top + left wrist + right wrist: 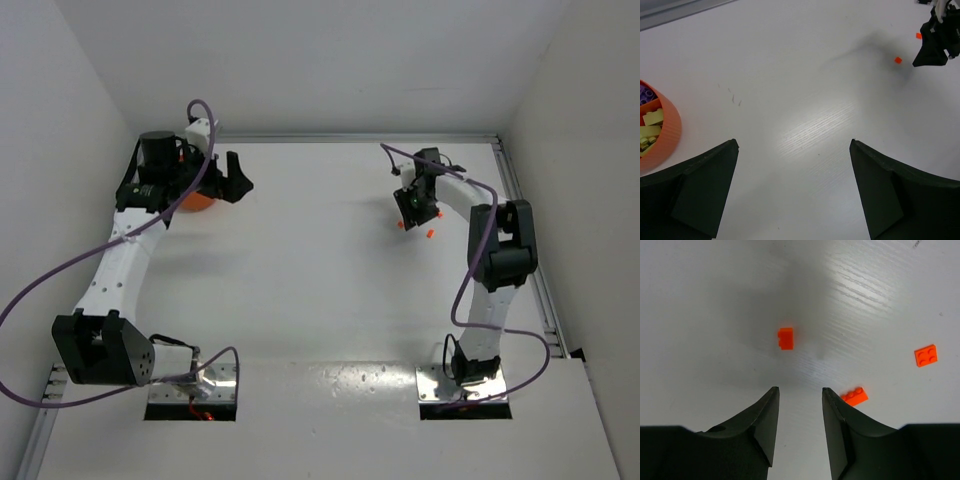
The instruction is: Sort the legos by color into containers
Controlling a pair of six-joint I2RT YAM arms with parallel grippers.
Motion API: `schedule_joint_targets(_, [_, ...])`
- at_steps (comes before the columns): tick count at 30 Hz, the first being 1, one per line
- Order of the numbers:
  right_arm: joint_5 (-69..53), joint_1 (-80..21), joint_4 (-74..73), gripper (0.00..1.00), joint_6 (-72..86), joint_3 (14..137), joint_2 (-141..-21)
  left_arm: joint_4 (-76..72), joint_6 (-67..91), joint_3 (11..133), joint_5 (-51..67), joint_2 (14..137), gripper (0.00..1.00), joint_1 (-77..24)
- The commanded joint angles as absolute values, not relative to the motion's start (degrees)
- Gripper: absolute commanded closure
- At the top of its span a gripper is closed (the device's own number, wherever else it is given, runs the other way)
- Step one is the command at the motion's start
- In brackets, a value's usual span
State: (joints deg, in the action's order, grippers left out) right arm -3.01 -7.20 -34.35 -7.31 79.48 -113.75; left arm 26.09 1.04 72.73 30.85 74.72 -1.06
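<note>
A: We see a smooth white table (880, 290), faint grain, glossy where light strikes.
B: We agree; the orange bricks (785, 338) look shiny plastic, the bowl (667, 140) smooth and matt, the fingers (760, 425) matt black.

The white left arm reaches to the far left, its left gripper (238, 177) spread wide. The white right arm folds at far right, its right gripper (410, 208) pointing down, jaws narrowly apart.

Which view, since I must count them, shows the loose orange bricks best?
The right wrist view: three orange bricks lie large and sharp, ahead of the right claw. The top view shows only three tiny orange specks, the left wrist view only two.
</note>
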Motion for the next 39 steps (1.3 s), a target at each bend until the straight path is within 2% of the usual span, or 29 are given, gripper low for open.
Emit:
schedule_joint_targets(1, [-2.55, -8.17, -33.22, 0.59, -7.21, 82.62, -113.73, 23.99, 2.64, 73.04, 31.53, 73.04, 0.0, -0.01])
schedule_joint_targets(8, [-3.08, -9.32, -33.75, 0.57, -6.68, 85.69, -118.64, 24.52, 1.58, 73.04, 32.79, 73.04, 0.0, 0.53])
schedule_joint_targets(23, [0.0, -10.37, -33.22, 0.58, -5.54, 88.5, -123.66, 24.52, 1.58, 73.04, 31.11, 74.17, 0.0, 1.05])
schedule_joint_targets(26, [0.0, -10.37, -33.22, 0.64, -5.54, 88.51, -124.97, 24.52, 1.58, 73.04, 31.11, 74.18, 0.0, 1.05])
schedule_joint_targets(30, [0.0, -10.37, -33.22, 0.79, -5.54, 88.51, -124.98, 24.52, 1.05, 73.04, 31.11, 74.18, 0.0, 1.05])
schedule_joint_targets(34, [-0.61, -10.37, -33.22, 0.89, -6.06, 87.89, -124.2, 24.52, 1.05, 73.04, 31.11, 74.18, 0.0, 1.05])
schedule_joint_targets(39, [-8.5, -10.37, -38.05, 0.94, -4.41, 87.45, -118.75, 21.02, -0.17, 68.13, 38.3, 73.65, 0.0, 2.28])
